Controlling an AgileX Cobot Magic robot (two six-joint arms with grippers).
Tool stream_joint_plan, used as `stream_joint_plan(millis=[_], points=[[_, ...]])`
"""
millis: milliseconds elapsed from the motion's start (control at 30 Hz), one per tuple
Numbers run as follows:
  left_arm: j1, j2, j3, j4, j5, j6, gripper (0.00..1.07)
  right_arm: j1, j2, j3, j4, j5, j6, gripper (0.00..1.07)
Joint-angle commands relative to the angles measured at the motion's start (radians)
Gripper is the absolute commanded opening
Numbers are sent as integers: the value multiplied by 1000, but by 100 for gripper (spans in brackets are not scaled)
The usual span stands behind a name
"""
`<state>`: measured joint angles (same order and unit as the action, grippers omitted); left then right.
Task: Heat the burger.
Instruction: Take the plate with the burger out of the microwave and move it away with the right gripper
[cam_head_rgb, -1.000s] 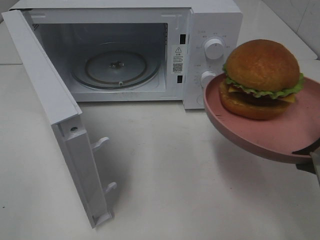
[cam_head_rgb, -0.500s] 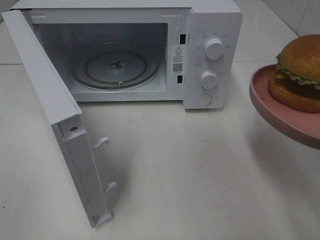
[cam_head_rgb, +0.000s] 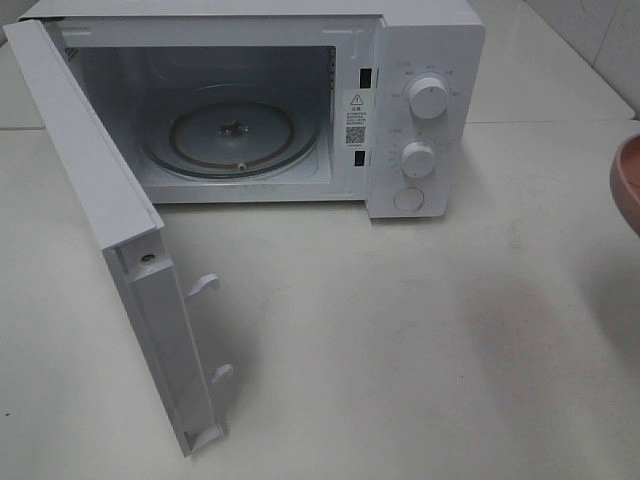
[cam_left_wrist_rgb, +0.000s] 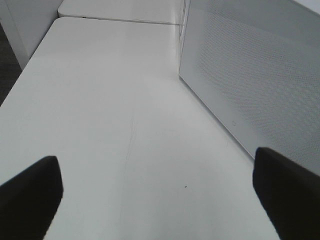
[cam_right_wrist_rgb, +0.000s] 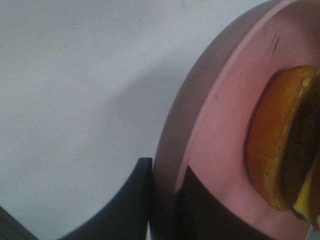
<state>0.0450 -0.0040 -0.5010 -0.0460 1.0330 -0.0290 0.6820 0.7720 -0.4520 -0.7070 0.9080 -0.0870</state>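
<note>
The round hamburger with a golden-brown bun, dark patty and yellow cheese (cam_right_wrist_rgb: 287, 150) sat on the flat pink round plate (cam_right_wrist_rgb: 220, 135), whose rim the right tool (cam_right_wrist_rgb: 162, 197) pinched between its dark fingers (cam_right_wrist_rgb: 127, 200). From the high camera only a sliver of the plate (cam_head_rgb: 627, 180) showed at the right edge (the burger itself out of view there). The white microwave (cam_head_rgb: 420, 90) stood on the white bench (cam_head_rgb: 400, 340), its door (cam_head_rgb: 110, 230) swung wide and its glass turntable (cam_head_rgb: 232, 132) bare. The left tool (cam_left_wrist_rgb: 160, 192) hung spread apart over the bench beside the microwave's perforated wall.
</note>
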Motion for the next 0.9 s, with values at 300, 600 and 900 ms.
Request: stream_joint_plan(millis=[300, 600, 900], points=[[4, -23, 3, -7, -6, -1, 98, -4, 110, -8, -161, 81, 258, 1], [4, -23, 3, -7, -6, -1, 98, -4, 305, -43, -187, 83, 523, 1], [4, -23, 3, -7, -6, -1, 98, -4, 564, -127, -190, 92, 856, 2]])
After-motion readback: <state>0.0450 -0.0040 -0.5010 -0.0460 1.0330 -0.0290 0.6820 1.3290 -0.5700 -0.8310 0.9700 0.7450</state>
